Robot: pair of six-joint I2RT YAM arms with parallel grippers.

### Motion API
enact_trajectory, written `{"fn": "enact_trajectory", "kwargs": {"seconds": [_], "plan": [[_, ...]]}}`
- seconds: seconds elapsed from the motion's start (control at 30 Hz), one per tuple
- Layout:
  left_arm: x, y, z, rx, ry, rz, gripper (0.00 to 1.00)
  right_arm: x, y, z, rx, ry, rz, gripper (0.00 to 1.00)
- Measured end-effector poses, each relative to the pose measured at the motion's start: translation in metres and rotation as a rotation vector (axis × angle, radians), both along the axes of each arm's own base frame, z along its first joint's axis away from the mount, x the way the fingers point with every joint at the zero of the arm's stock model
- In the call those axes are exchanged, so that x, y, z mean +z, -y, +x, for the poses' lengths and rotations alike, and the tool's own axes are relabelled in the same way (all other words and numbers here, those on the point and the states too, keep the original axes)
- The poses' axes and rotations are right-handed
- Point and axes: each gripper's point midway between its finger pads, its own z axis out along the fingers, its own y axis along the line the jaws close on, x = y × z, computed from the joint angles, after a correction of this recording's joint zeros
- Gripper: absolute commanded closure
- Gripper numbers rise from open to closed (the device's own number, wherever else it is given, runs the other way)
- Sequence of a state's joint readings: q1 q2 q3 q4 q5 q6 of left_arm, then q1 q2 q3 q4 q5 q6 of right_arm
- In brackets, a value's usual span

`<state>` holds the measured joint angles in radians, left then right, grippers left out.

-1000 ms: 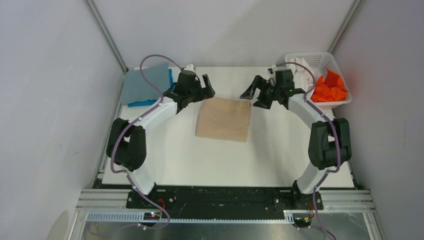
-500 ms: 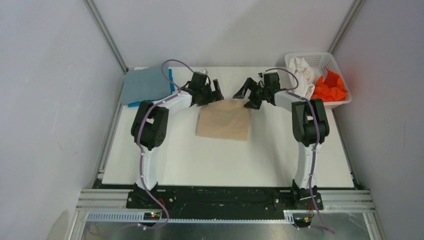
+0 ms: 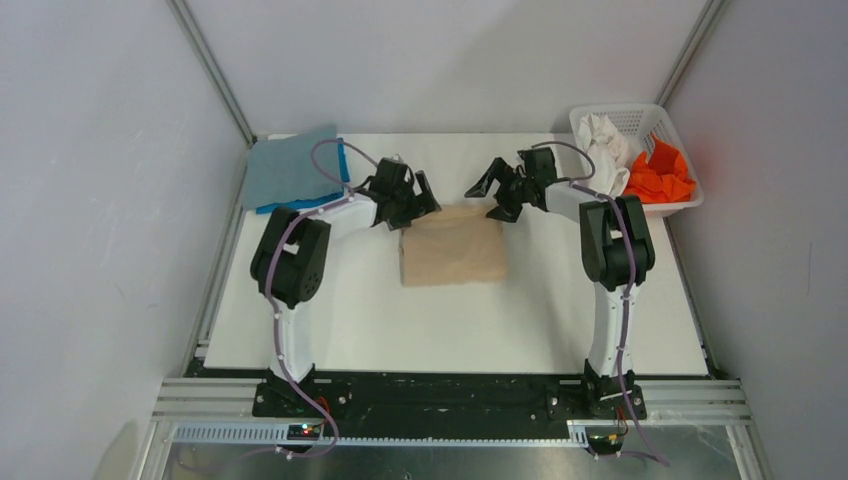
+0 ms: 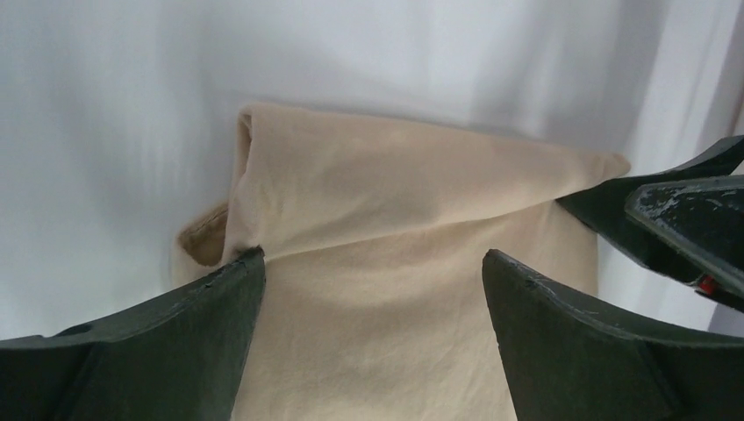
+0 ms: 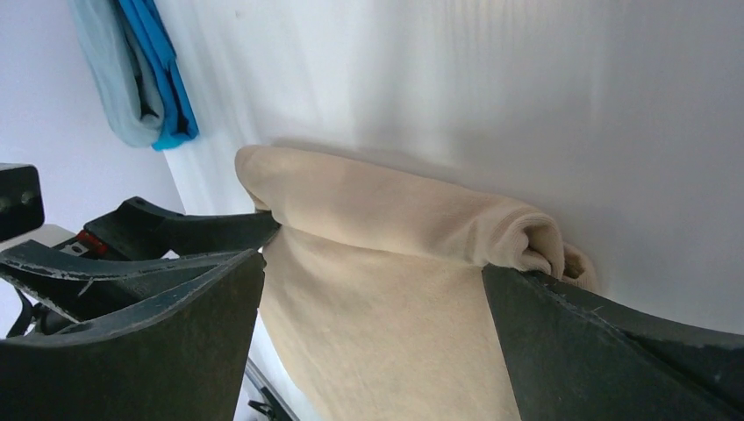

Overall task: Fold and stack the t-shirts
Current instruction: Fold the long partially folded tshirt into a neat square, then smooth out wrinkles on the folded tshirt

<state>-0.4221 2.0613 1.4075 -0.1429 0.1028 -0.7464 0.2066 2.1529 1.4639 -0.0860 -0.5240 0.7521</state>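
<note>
White tabletop (image 3: 330, 300) holds the folded tan shirt (image 3: 452, 258); left gripper (image 3: 414, 199) and right gripper (image 3: 489, 197) straddle its far corners, jaws spread, probably ready to pinch for 1 more fold.

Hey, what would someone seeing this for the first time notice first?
The folded tan shirt at mid-table, with the left gripper and right gripper both open at its far edge. Then the bright orange shirt in the white basket at the far right corner.
</note>
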Motion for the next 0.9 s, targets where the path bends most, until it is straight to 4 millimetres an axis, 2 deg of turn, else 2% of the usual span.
{"fn": "enact_trajectory", "kwargs": {"seconds": [0.1, 0.23, 0.3, 0.4, 0.5, 0.57, 0.63, 0.7, 0.83, 0.9], "plan": [[0.0, -0.01, -0.024, 0.013, -0.023, 0.038, 0.0, 0.001, -0.004, -0.014, 0.015, -0.014, -0.007, 0.01], [0.015, -0.027, -0.038, 0.025, -0.018, 0.117, 0.0, 0.005, -0.001, -0.031, 0.016, -0.044, -0.08, 0.01], [0.036, -0.035, -0.04, 0.034, 0.018, 0.137, 0.0, 0.015, 0.007, -0.038, 0.004, -0.043, -0.138, 0.01], [0.083, -0.038, -0.044, 0.041, 0.115, 0.125, 0.0, 0.05, 0.014, -0.052, -0.006, 0.027, -0.188, 0.01], [0.122, -0.028, -0.065, 0.015, 0.204, 0.097, 0.0, 0.088, 0.003, -0.083, 0.03, 0.116, -0.165, 0.01], [0.131, -0.012, -0.081, -0.026, 0.227, 0.08, 0.0, 0.099, -0.011, -0.109, 0.081, 0.156, -0.119, 0.01], [0.122, 0.003, -0.095, -0.067, 0.214, 0.082, 0.0, 0.092, -0.027, -0.136, 0.144, 0.15, -0.061, 0.01], [0.096, 0.012, -0.109, -0.105, 0.157, 0.098, 0.0, 0.066, -0.038, -0.16, 0.194, 0.087, -0.014, 0.01], [0.026, 0.004, -0.132, -0.118, -0.001, 0.157, 0.0, 0.002, -0.026, -0.19, 0.177, -0.09, -0.004, 0.0], [-0.003, -0.005, -0.146, -0.116, -0.065, 0.183, 0.0, -0.002, -0.023, -0.193, 0.167, -0.11, 0.04, 0.0]]}}
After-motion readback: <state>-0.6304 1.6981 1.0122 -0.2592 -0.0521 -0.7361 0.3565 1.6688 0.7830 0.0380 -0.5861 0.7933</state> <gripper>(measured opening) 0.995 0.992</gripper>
